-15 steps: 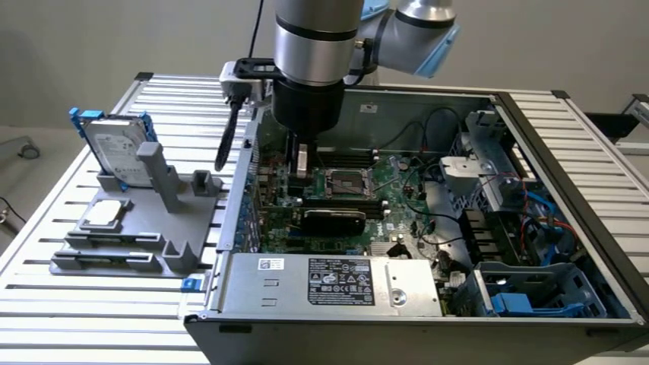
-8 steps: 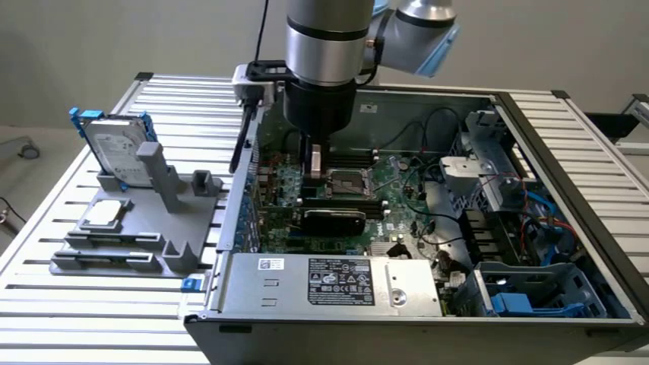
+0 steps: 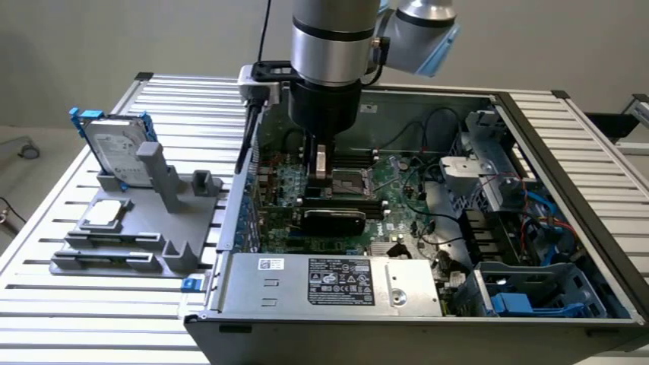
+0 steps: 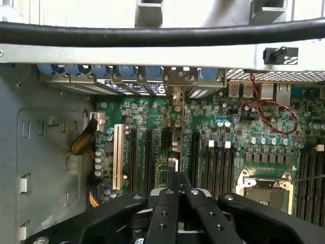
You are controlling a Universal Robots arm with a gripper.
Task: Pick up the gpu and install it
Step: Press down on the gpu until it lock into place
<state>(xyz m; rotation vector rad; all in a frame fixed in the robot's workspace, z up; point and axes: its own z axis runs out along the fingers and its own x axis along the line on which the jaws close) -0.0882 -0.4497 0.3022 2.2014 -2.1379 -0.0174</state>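
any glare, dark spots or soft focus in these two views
Exterior view: even light, mild sheen on the silver arm, case interior shadowed under it. Wrist view: the black cable and claw up close look soft, the motherboard sharper.

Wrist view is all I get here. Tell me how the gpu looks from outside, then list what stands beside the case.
Observer: The gpu shows its black rounded shroud. It stands on edge on the motherboard, right under the hand.
Operator: Now the table outside the case.
Observer: A silver hard drive with blue rails stands upright in a grey fixture, at the exterior view's left of the case.
Operator: Give me the near end of the case.
Observer: A silver power supply with a black label sits along the near wall.
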